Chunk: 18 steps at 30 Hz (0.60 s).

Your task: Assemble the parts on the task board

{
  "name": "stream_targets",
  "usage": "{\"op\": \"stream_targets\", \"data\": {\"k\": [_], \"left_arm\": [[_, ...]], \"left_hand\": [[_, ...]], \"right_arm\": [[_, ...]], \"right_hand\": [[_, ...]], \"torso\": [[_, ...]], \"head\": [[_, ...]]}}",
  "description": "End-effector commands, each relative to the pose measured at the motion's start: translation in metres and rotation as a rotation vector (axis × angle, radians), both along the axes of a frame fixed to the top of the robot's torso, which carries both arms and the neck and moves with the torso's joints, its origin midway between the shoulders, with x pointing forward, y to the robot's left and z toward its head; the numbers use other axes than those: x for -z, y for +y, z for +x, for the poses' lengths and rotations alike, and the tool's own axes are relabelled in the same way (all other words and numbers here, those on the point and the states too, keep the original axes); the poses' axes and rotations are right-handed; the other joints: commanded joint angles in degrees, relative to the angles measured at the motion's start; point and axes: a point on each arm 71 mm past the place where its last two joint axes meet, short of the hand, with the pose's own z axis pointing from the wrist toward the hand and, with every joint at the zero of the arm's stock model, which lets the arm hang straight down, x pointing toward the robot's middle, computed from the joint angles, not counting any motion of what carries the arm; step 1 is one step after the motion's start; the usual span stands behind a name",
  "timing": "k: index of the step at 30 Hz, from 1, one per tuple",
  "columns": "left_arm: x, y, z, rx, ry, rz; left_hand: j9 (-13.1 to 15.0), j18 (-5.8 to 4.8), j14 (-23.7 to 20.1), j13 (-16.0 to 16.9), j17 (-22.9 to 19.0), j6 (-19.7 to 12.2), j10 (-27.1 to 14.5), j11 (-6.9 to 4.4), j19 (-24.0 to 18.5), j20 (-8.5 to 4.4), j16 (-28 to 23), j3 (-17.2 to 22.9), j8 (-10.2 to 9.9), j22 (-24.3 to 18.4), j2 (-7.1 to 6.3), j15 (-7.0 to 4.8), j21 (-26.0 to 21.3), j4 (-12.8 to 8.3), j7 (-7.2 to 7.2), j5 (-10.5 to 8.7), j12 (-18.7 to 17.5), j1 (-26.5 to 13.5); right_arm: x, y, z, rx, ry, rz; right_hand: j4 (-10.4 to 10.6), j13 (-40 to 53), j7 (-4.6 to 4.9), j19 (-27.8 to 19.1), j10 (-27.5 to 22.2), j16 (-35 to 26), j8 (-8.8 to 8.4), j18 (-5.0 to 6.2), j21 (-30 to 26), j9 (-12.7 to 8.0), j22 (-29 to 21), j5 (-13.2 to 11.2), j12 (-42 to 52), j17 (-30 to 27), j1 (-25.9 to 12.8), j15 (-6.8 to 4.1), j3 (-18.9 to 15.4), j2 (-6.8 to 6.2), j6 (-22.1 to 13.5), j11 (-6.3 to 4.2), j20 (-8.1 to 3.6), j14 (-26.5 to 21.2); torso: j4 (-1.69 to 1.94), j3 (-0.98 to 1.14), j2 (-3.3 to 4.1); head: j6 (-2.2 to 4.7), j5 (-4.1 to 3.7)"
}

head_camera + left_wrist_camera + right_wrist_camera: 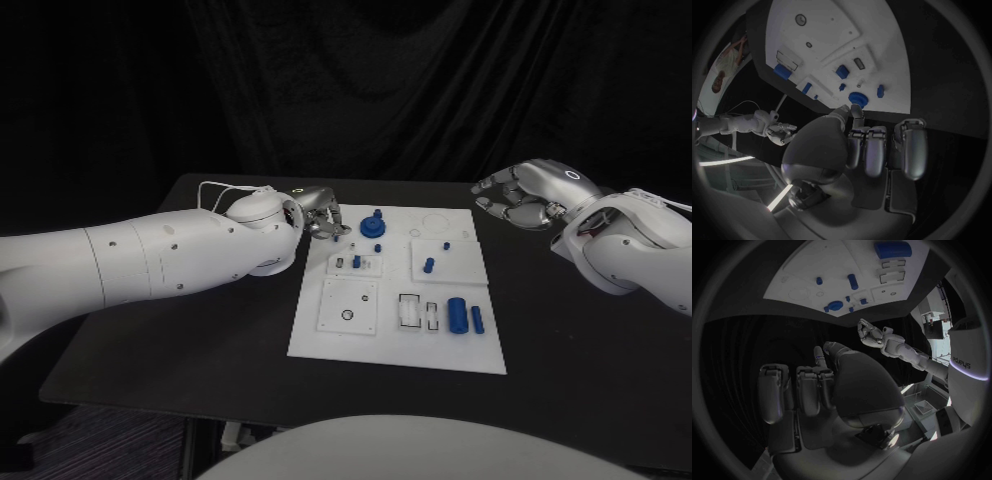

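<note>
The task board (325, 335) lies in the middle of the desk (173, 340), and both the left hand (315, 215) at its far left corner and the right hand (522, 197) beyond its far right corner have fingers curled on nothing, so I judge a part must next be grasped.
</note>
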Motion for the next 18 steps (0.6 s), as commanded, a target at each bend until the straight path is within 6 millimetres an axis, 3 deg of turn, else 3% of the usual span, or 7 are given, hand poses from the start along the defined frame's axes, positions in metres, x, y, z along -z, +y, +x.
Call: {"op": "stream_targets", "data": {"k": [1, 4, 8, 12, 18], "left_arm": [[-0.003, 0.005, 0.006, 0.037, -0.047, 0.026], [-0.002, 0.012, 0.011, 0.019, -0.054, 0.036], [-0.001, 0.017, 0.017, 0.005, -0.054, 0.052], [0.001, 0.018, 0.022, -0.006, -0.04, 0.063], [0.008, 0.022, 0.029, -0.05, 0.056, 0.06]], "left_hand": [[-0.9, -0.52, 6.1, 15.1, 15.1, -0.7, 5.9, 0.82, 1.9, 0.24, 0.1, -0.5, -1.6, 12.3, -0.63, 0.51, 0.2, 1.9, 0.6, -1.06, 0.2, -1.6], [-1.7, -0.54, 6.1, 15.1, 15.1, -1.0, 5.9, 1.3, 2.0, 0.61, 0.1, -1.5, -2.9, 12.3, -0.94, 0.91, 0.3, 3.6, 1.15, -1.58, 0.2, -3.2], [-1.9, -0.56, 6.1, 15.1, 15.1, 0.0, 5.9, 1.5, 2.0, 0.92, 0.1, -2.8, -3.1, 12.4, -0.64, 1.16, 0.5, 4.1, 1.27, -2.57, 0.2, -5.5], [-1.5, -0.64, 6.1, 15.1, 15.1, 2.1, 5.9, 1.24, 2.2, 0.97, 0.1, -5.3, -2.7, 12.5, 0.53, 1.03, 1.0, 4.1, 0.87, -5.14, 0.2, -10.4], [-0.7, -0.65, 6.1, 15.1, 15.1, 4.1, 5.9, 0.79, 2.2, 0.67, 0.1, -7.8, -2.1, 12.5, 1.64, 0.68, 1.1, 4.2, 0.34, -6.81, 0.2, -14.1]], "right_arm": [[0.001, -0.002, 0.0, 0.018, 0.009, -0.003], [0.001, -0.003, -0.001, 0.02, 0.011, -0.004], [0.001, -0.004, -0.001, 0.023, 0.015, -0.005], [0.001, -0.002, -0.001, 0.019, 0.018, -0.006], [0.002, 0.001, 0.0, 0.014, 0.023, -0.007]], "right_hand": [[0.0, 15.1, 0.01, 4.6, 6.1, 0.2, -0.05, -0.13, -0.3, -0.1, 14.0, 0.3, 0.1, 15.1, -0.3, 0.4, 0.2, -0.13, 0.3, 0.3, 0.39, 6.1], [0.0, 15.1, 0.0, 4.6, 6.1, 0.2, -0.05, -0.15, -0.2, -0.1, 14.1, 0.2, 0.1, 15.1, -0.3, 0.4, 0.2, -0.15, 0.3, 0.3, 0.39, 6.1], [0.0, 15.1, 0.0, 4.6, 6.1, 0.2, -0.05, -0.15, -0.2, -0.1, 14.1, 0.2, 0.1, 15.1, -0.3, 0.4, 0.2, -0.15, 0.3, 0.3, 0.39, 6.1], [0.0, 15.1, -0.02, 4.6, 6.1, 0.2, -0.06, -0.14, -0.2, -0.1, 14.1, 0.3, 0.1, 15.1, -0.4, 0.4, 0.2, -0.16, 0.3, 0.29, 0.4, 6.1], [0.0, 15.1, -0.02, 4.6, 6.1, 0.2, -0.06, -0.14, -0.2, -0.1, 14.1, 0.3, 0.1, 15.1, -0.4, 0.4, 0.2, -0.16, 0.3, 0.29, 0.4, 6.1]], "torso": [[-0.01, -0.05, 0.11], [-0.06, -0.08, 0.18], [-0.13, -0.13, 0.38], [0.01, -0.22, 0.53], [0.05, -0.48, 1.06]], "head": [[-0.01, -0.14], [-0.01, -0.1], [-0.01, 0.2], [-0.01, 0.13], [-0.01, 0.12]]}}
